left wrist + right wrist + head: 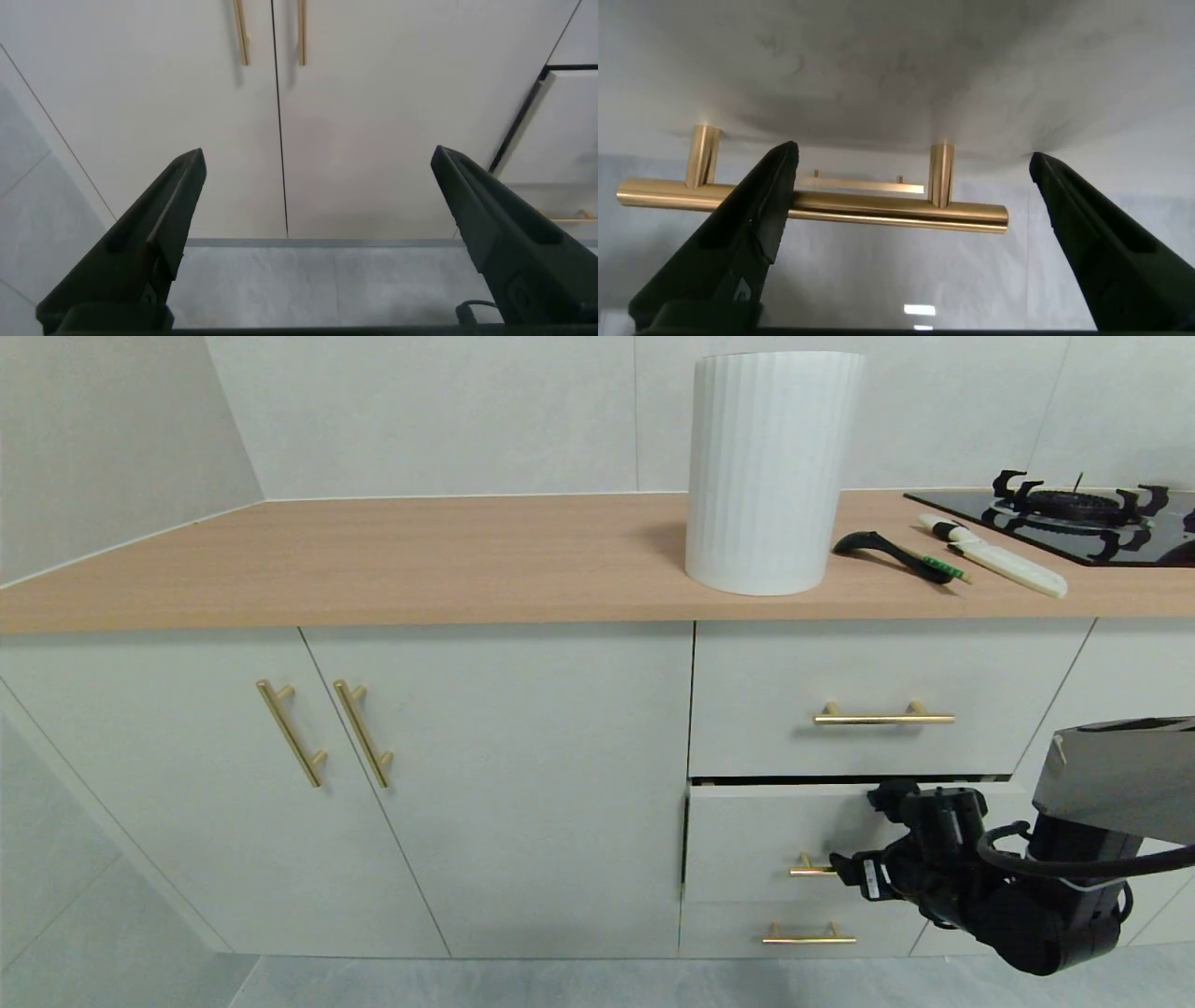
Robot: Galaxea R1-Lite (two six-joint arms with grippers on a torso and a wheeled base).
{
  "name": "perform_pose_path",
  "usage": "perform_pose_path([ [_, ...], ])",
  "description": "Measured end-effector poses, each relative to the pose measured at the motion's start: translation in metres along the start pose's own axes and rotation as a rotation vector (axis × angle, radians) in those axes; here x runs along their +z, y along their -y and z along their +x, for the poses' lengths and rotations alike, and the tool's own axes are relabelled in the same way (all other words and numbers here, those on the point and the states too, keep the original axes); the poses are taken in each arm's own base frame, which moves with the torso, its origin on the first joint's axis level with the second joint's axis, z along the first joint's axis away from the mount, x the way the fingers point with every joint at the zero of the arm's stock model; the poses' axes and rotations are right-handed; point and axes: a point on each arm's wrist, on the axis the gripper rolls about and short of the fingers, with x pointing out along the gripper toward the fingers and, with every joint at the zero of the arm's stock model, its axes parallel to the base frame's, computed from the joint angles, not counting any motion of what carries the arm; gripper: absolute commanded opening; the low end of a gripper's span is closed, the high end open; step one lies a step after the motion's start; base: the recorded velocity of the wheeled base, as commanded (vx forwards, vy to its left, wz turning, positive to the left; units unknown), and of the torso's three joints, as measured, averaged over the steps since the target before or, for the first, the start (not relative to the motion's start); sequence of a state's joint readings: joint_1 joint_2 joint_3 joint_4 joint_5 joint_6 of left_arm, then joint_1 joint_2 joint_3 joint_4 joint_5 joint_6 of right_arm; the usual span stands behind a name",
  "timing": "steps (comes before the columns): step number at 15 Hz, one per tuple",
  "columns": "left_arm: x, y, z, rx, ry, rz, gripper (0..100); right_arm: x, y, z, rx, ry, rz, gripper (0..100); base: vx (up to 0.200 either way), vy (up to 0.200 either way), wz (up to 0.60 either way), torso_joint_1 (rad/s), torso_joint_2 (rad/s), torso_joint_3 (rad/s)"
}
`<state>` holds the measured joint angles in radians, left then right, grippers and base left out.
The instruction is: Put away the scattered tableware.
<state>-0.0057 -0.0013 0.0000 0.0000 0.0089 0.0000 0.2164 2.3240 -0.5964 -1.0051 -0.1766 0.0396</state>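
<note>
On the wooden countertop (420, 560), right of a tall white ribbed container (766, 476), lie a black-handled utensil (887, 553), a thin green-handled tool (948, 567) and a white knife (1004, 565). Below them the middle drawer (747, 840) stands slightly ajar, with a dark gap along its top. My right gripper (845, 870) is at that drawer's gold handle (878, 213), open, with one finger (757, 233) across the bar and the other past its right end. My left gripper (318, 154) hangs open and holds nothing, low in front of the double cabinet doors (280, 121).
A black gas hob (1074, 518) sits at the counter's right end. The top drawer (884, 717) is closed and a bottom drawer handle (808, 938) lies just under my right gripper. Grey floor (467, 985) runs along the cabinet base.
</note>
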Motion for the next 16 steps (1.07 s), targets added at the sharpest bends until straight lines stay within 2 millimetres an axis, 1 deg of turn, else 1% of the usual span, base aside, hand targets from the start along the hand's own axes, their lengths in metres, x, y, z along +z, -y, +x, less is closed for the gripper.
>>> perform_pose_path([
  [1,0.000,0.000,0.000,0.000,0.000,0.000,100,0.001,0.001,-0.006,0.012,-0.032,-0.010,100,0.000,0.000,0.00,0.000,0.00,0.000],
  [2,0.000,0.000,0.000,0.000,0.000,0.000,100,0.004,0.002,-0.018,0.029,-0.071,-0.021,100,0.000,0.000,0.00,0.000,0.00,0.000],
  [3,0.000,0.000,0.000,0.000,0.000,0.000,100,0.009,0.004,-0.031,0.050,-0.102,-0.031,100,0.000,0.000,0.00,0.000,0.00,0.000],
  [5,0.000,0.000,0.000,0.000,0.000,0.000,100,0.026,0.007,-0.064,0.091,-0.104,-0.033,100,0.000,0.000,0.00,0.000,0.00,0.000],
  [8,0.000,0.000,0.000,0.000,0.000,0.000,100,0.056,0.003,-0.111,0.141,0.031,-0.040,100,0.000,0.000,0.00,0.000,0.00,0.000],
  [10,0.000,0.000,0.000,0.000,0.000,0.000,100,0.065,-0.004,-0.130,0.165,0.101,-0.047,100,0.000,0.000,0.00,0.000,0.00,0.000],
  [11,0.000,0.000,0.000,0.000,0.000,0.000,100,0.069,-0.005,-0.134,0.171,0.131,-0.046,100,0.000,0.000,0.00,0.000,0.00,0.000],
  [13,0.000,0.000,0.000,0.000,0.000,0.000,100,0.075,-0.008,-0.133,0.173,0.194,-0.031,100,0.000,0.000,0.00,0.000,0.00,0.000],
  [14,0.000,0.000,0.000,0.000,0.000,0.000,100,0.076,-0.009,-0.129,0.161,0.221,-0.019,100,0.000,0.000,0.00,0.000,0.00,0.000],
  [16,0.000,0.000,0.000,-0.001,0.000,0.000,100,0.076,-0.012,-0.115,0.118,0.253,0.003,100,0.000,0.000,0.00,0.000,0.00,0.000],
])
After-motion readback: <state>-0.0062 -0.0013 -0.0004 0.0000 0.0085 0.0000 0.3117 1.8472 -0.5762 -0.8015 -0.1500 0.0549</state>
